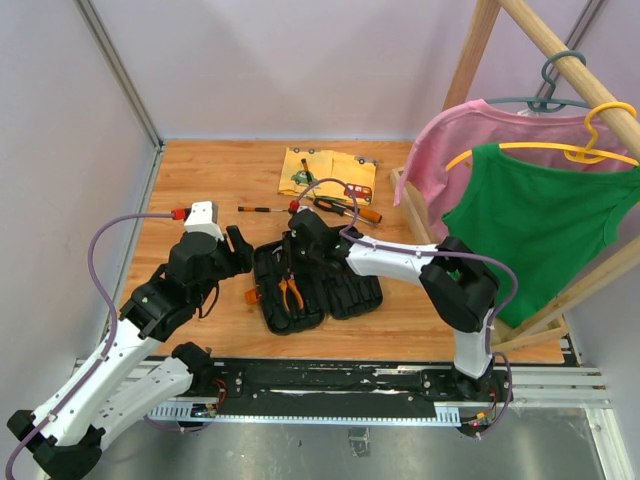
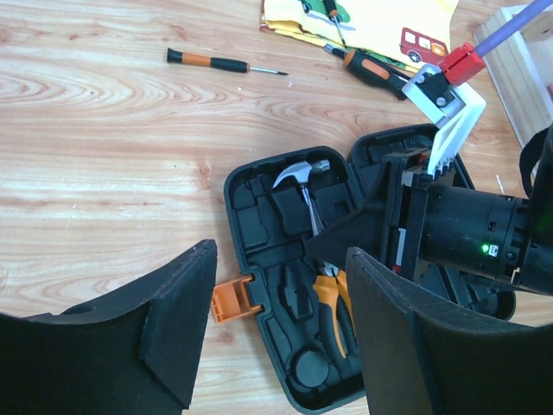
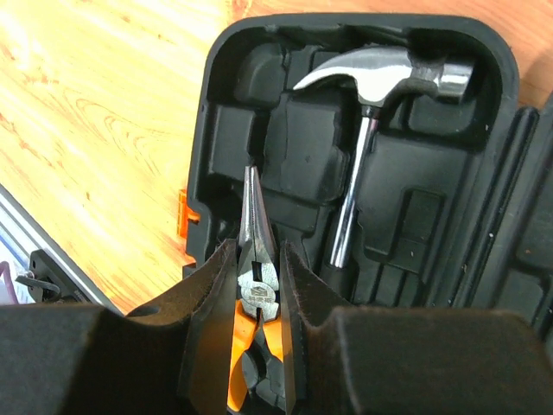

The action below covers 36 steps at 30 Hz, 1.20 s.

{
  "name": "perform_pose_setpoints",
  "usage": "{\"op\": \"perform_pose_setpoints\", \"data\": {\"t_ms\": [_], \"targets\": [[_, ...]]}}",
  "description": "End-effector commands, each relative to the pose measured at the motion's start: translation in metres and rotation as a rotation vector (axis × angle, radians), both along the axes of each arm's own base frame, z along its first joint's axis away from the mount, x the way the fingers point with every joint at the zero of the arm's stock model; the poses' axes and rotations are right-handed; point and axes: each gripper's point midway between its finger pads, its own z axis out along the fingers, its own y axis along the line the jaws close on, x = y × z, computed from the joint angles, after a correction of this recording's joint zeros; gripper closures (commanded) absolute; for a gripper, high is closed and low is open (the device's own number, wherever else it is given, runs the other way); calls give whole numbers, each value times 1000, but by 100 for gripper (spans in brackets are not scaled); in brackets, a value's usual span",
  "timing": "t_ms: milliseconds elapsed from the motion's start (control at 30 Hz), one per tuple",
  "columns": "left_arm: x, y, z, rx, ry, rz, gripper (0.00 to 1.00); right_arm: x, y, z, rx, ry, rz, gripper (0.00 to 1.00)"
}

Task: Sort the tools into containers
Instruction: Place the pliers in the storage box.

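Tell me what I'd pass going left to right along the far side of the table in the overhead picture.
Small screwdriver → yellow cloth → pink shirt → green shirt.

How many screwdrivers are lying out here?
4: thin screwdriver on the table; small screwdriver on the yellow cloth; two thick screwdrivers at its edge. Others may be hidden.

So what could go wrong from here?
The right gripper grips the pliers near the pivot, over the case beside the hammer; released off their slot, they might sit crooked. The left gripper is open and holds nothing, so pressing down could shift the case.
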Motion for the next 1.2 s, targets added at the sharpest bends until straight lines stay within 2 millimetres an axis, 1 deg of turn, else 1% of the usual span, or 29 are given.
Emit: {"op": "perform_pose_setpoints", "data": {"t_ms": [0,200,300,333,367,833,1167], "targets": [[3,0,1,-1,-14,9,34,4,15,7,10,-3,-12,99],[3,-1,0,-1,-12,5,34,10,21,5,3,-13,-28,99],[3,-2,0,-3,-12,0,34,14,26,11,13,-24,-30,99],[3,-3,0,-2,-11,-1,34,15,27,4,1,-16,-30,99],[3,-3,-1,-1,-8,-3,34,15,28,1,-4,-16,-31,99],[3,-4,-1,-2,-6,-10,34,28,37,-8,-19,-19,-70,99],[4,-5,-2,-3,-5,-13,34,34,43,-8,-20,-25,-80,99]]}}
